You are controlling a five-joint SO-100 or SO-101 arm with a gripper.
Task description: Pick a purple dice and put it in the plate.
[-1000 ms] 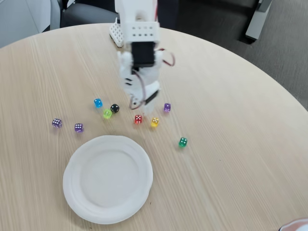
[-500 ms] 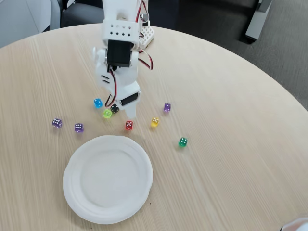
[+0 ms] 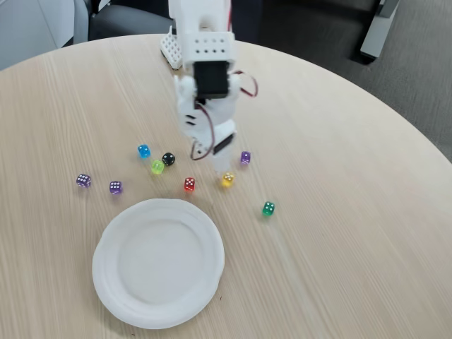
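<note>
White arm over scattered dice behind an empty plate.

Nearest the camera in the fixed view, the plate (image 3: pixel 159 263) lies on the wooden table (image 3: pixel 339 233) with nothing in it. Just beyond the plate's far-left rim sit two purple dice (image 3: pixel 115 187) and (image 3: pixel 83 181); beyond its far rim a red die (image 3: pixel 189 184), a yellow die (image 3: pixel 227 179) and, to the right, a green die (image 3: pixel 268 208). Farther from the plate lies the third purple die (image 3: pixel 245 157), with the gripper (image 3: pixel 219 164) pointing down just left of it; its opening cannot be told, and nothing is visibly held.
</note>
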